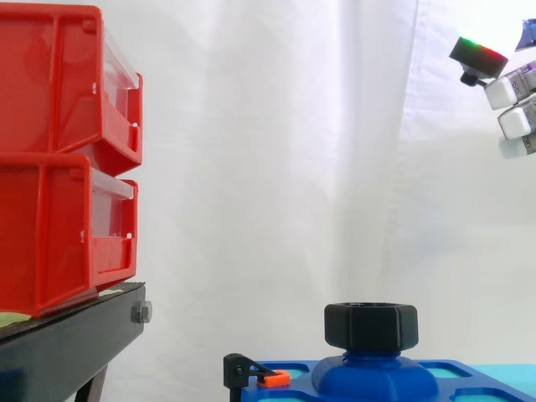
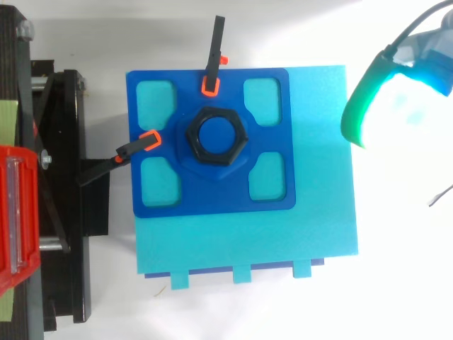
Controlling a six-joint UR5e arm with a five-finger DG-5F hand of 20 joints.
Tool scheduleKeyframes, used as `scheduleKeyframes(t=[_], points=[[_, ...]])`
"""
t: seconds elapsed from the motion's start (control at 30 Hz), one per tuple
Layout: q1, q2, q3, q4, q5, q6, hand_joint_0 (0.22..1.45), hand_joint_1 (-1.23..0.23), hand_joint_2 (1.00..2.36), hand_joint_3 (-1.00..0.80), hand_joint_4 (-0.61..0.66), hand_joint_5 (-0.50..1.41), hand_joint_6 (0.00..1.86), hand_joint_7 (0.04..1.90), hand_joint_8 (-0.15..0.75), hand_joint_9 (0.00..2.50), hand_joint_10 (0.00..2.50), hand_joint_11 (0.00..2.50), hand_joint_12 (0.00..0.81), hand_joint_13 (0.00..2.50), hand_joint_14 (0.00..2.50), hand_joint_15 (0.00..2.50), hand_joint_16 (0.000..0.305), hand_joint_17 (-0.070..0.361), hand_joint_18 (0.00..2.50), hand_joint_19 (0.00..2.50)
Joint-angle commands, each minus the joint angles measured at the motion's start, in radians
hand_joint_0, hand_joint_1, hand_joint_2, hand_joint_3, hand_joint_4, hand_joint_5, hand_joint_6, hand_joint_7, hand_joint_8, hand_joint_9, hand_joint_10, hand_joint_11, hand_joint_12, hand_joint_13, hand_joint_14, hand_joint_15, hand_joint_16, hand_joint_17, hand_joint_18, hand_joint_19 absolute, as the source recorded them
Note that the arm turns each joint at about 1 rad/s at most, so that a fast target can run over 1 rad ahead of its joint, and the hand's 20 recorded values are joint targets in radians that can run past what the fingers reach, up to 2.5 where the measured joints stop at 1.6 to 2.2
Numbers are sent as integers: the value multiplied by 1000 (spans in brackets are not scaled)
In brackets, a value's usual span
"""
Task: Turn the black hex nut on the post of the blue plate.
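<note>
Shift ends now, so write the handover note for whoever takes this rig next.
Hand: open, holding nothing, high up and right of the nut in the side view, well clear of it.
Nut: on the post of the blue plate, untouched.
Plate: lies on the light-blue base, with orange-tipped clamps at two edges.
Done: nothing that shows.
Left: lower the hand over the nut, grip it, turn it.

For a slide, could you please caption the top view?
Black hex nut seated on the blue plate; hand away at upper right.
</note>
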Motion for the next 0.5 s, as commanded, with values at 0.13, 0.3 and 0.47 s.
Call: scheduleKeyframes(t=[0.13,0.3,0.47], points=[[22,-2,0,11,99,-71,498,-570,1000,-500,153,-196,502,710,231,597,0,0,291,539,3,84,44,100,263,112],[47,-40,0,68,165,-169,498,-568,1000,-500,163,-192,502,710,236,610,0,0,301,530,3,82,44,100,256,113],[71,-103,45,111,180,-240,499,-565,1000,-500,183,-184,502,715,243,625,0,0,308,514,3,77,44,100,245,113]])
